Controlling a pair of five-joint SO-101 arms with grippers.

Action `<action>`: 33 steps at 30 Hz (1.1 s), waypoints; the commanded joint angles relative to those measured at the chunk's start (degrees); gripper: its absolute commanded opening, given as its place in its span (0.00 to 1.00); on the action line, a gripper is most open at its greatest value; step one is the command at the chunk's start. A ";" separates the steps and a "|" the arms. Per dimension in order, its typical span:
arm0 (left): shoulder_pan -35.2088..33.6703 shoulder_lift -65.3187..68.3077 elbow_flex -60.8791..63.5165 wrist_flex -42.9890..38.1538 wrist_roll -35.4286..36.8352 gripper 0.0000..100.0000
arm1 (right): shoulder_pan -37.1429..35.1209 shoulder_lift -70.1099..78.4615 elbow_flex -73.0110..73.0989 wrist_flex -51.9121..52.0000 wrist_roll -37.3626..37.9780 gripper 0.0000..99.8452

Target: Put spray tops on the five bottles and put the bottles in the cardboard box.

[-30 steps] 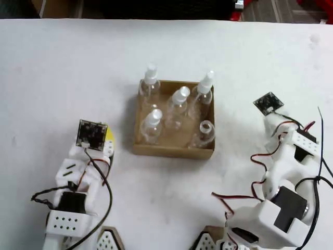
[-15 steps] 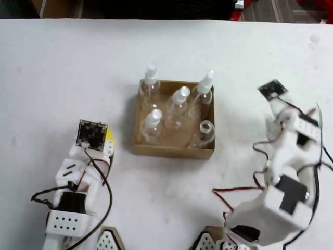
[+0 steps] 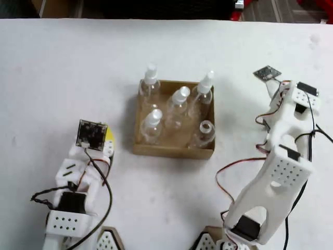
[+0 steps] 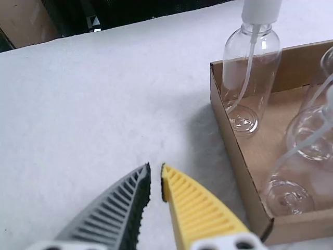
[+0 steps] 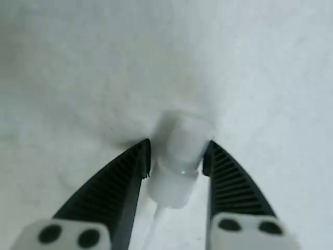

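The cardboard box (image 3: pixel 171 151) sits mid-table with several clear bottles standing in it. Most wear white spray tops, such as the bottle (image 3: pixel 152 125) at the front left; the front-right bottle (image 3: pixel 206 130) has an open neck. My right gripper (image 5: pixel 177 159) is shut on a white spray top (image 5: pixel 179 156), whose thin tube hangs down between the fingers, over bare white table. The right arm (image 3: pixel 283 135) stretches up the table to the right of the box. My left gripper (image 4: pixel 155 177) is slightly open and holds nothing, low over the table just left of the box wall (image 4: pixel 234 151), near a capped bottle (image 4: pixel 248 67).
A white cloth covers the table (image 3: pixel 62 67), with open room to the left, behind and in front of the box. The left arm (image 3: pixel 78 182) is folded near the front left edge. Red and black cables trail from the right arm.
The right arm has unfolded and stretched away from the front edge, its wrist now farther up the table beside the box. The left arm and the bottles have not moved.
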 commanded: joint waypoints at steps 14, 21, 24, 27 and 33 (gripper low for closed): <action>0.04 -0.66 -1.41 -1.49 -0.79 0.04 | -1.98 -12.00 -29.63 26.95 -5.01 0.02; -0.04 -0.66 -1.32 -1.49 -0.79 0.04 | -2.07 -30.29 -27.78 27.12 -21.19 0.02; -0.04 -0.66 -1.41 -1.49 -0.79 0.04 | -3.56 -40.57 -21.01 27.03 -24.62 0.02; -0.04 -0.66 -1.41 -1.49 -0.79 0.04 | -5.93 -52.35 -11.69 26.95 -29.19 0.02; -0.04 -0.66 -1.41 -1.49 -0.79 0.04 | -11.47 -72.22 7.65 15.43 -35.96 0.02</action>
